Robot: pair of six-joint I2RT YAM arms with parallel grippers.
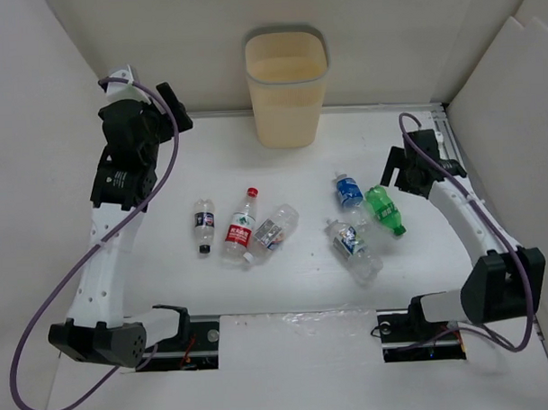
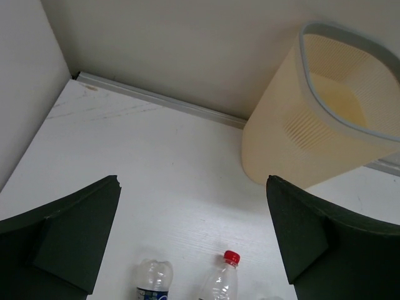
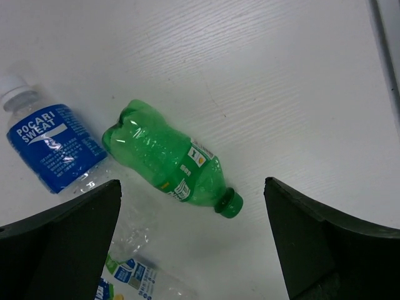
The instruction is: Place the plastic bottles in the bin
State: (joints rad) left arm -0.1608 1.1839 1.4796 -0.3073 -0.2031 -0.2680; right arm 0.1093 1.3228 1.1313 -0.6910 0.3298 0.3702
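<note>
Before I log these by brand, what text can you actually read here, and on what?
"POCARI SWEAT": white letters on the blue-labelled bottle.
On the green bottle: label print too small to read.
On the red-labelled bottle: blurred.
On the dark-labelled bottle, the grey-labelled bottle and the bottle nearest the right arm's base: too small.
On the bin: none seen.

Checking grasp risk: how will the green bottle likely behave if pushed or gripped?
Lying on its side on the smooth table, the round green bottle would probably roll if nudged. It looks empty, so it is likely light and easily knocked away. Its thin see-through wall may dent under a firm squeeze.
</note>
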